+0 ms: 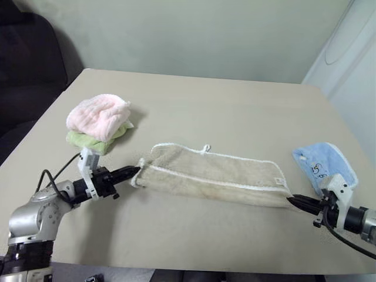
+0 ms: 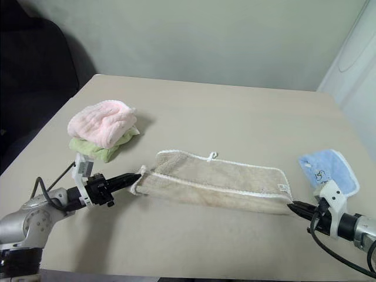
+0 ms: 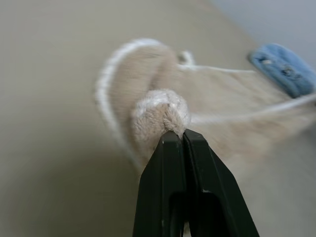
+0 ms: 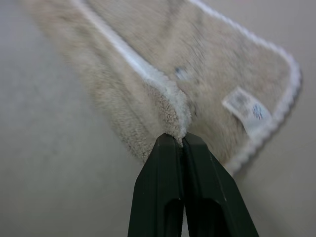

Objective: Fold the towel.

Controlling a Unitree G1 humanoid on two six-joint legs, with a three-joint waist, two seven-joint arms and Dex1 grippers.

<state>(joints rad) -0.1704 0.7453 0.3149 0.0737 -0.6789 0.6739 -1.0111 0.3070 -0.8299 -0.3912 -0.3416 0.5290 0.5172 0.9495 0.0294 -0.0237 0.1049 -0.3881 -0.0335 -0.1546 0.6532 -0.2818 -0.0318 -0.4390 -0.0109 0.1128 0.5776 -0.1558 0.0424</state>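
Towel (image 1: 214, 176) lay folded lengthwise mid-surface (image 1: 235, 111), held at both ends: left pincer (image 1: 136, 170) clamped on 9 o'clock corner, right pincer (image 1: 292, 200) on 3 o'clock corner. Grips shallow; judged either corner could slip under tension, spoiling fold. Blue cloth (image 1: 325, 166) near right pincer, snag risk.

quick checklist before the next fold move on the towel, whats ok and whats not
1. Left hand shut on a towel corner: ok.
2. Right hand shut on the opposite corner: ok.
3. Towel folded once lengthwise, edges aligned: not ok, the near edge is well short of the far edge.
4. Towel lying flat between the hands: not ok, the left end is bunched.
5. Blue cloth and pink cloth apart from the towel: ok.
6. Grip depth on both layers: cannot tell.
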